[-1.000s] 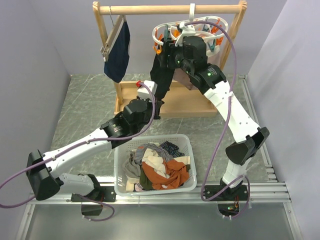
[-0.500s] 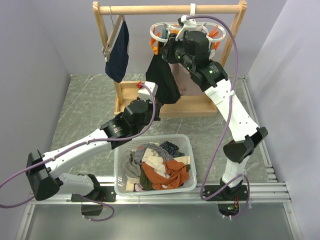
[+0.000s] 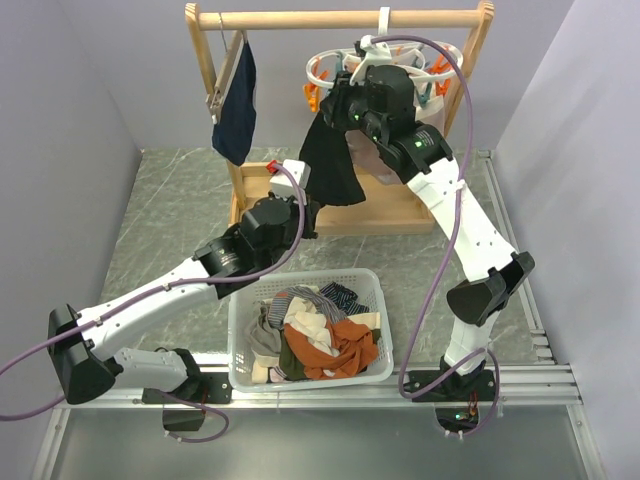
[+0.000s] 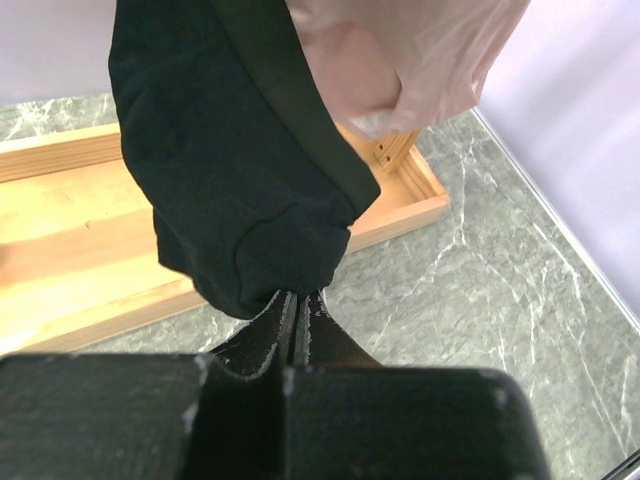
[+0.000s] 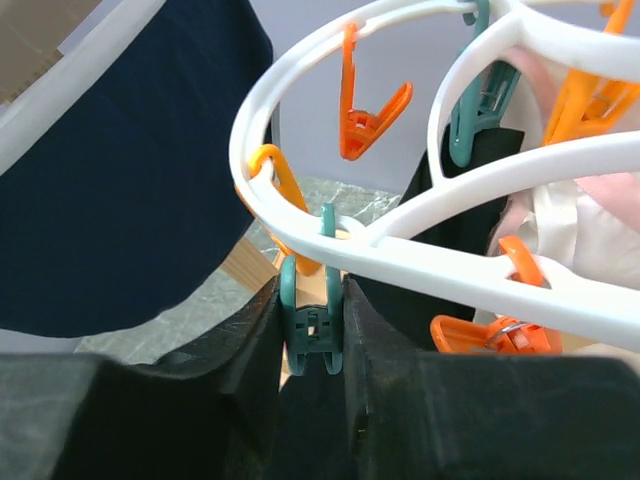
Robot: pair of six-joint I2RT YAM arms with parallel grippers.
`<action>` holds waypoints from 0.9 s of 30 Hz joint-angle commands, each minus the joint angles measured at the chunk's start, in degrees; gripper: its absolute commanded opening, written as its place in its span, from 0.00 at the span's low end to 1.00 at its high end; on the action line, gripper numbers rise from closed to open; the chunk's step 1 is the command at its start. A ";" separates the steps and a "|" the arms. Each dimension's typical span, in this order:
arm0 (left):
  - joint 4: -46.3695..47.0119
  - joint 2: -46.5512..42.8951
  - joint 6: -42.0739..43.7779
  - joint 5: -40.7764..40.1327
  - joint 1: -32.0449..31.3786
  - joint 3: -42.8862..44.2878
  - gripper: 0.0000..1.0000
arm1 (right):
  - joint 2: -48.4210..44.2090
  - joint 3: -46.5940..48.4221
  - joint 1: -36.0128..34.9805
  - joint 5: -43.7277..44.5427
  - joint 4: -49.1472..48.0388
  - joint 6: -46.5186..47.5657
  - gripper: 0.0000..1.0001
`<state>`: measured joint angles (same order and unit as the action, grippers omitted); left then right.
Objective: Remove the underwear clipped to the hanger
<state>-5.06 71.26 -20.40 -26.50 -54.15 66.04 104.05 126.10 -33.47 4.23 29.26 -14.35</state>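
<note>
Rack stands at the back of the surface, rail across its top. Left on the rail: clip hanger, garment hanging under it. Right on the rail: hanger, underwear hanging below it, over the rack's base. Right gripper is up at the hanger's rim, a peg between its fingers. Left gripper sits under the underwear, at its lower hem (touching). Basket is at the near edge between the arm bases, clothes in it.
</note>
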 commanded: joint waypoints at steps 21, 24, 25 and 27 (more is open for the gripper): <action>-0.83 -5.61 -2.27 2.32 -0.43 0.58 0.01 | -30.03 -25.28 4.46 -15.65 -4.73 -7.36 0.90; -1.00 -6.05 -2.36 3.82 -0.43 0.40 0.01 | -31.19 -27.92 6.30 -16.18 -4.12 -8.58 0.91; -1.35 -6.14 -2.27 3.91 -0.52 0.67 0.01 | -31.19 -28.10 6.92 -16.53 -3.16 -9.11 0.91; -1.88 -6.22 -2.18 4.18 -0.61 1.19 0.01 | -31.10 -28.11 7.63 -15.75 -2.28 -10.43 0.91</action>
<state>-6.87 66.26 -22.02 -24.27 -54.28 66.57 72.18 99.15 -27.24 -10.92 26.35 -22.26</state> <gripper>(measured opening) 0.013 0.907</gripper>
